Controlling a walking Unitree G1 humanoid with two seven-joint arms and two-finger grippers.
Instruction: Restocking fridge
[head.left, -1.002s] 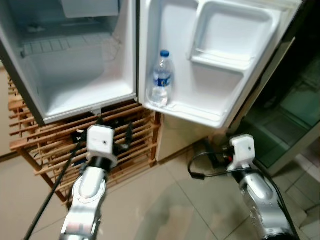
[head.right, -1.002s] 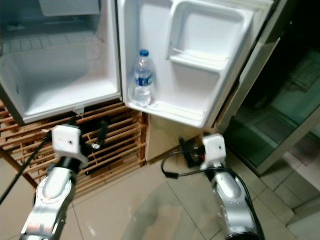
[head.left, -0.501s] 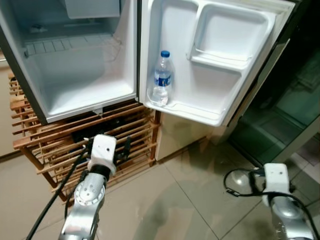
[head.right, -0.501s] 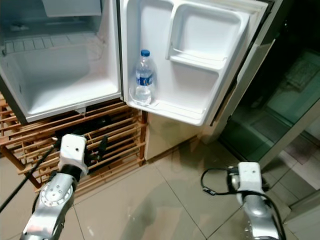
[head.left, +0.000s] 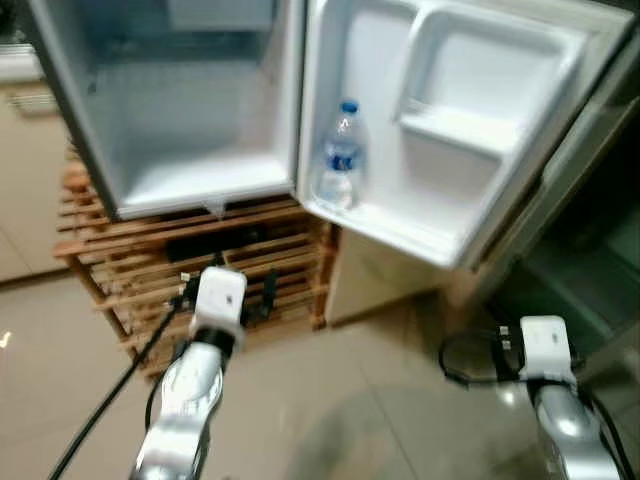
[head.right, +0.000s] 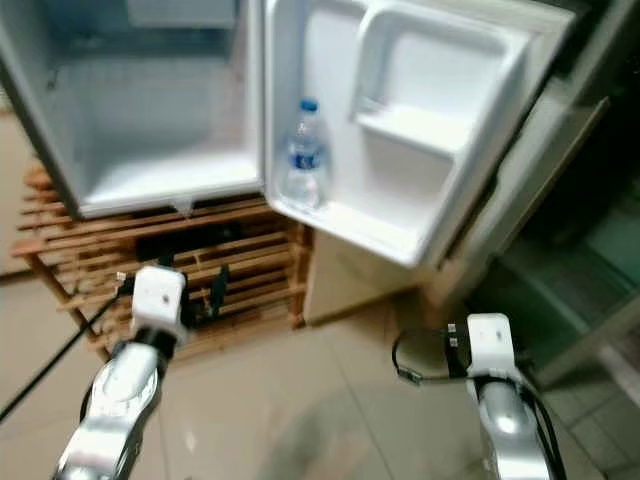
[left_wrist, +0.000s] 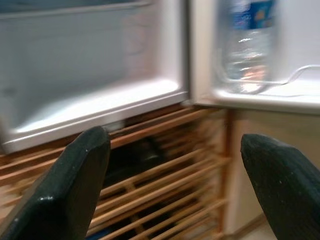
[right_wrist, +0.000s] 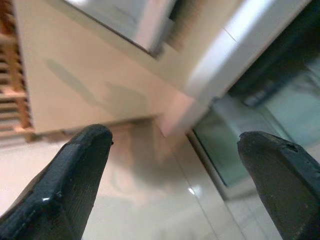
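Since the earlier frames the whole picture has slid right and blurred, so the head camera has swung; the right arm has drawn back from the door to hang low over the tiles. The water bottle stands upright in the lower shelf of the open fridge door, beside the bare fridge cavity, which sits on a wooden rack. The left gripper is spread wide, holding nothing, aimed at the rack; the right gripper is likewise spread and unladen. The right wrist view shows the glass panel beyond the door, which a careless turn could strike.
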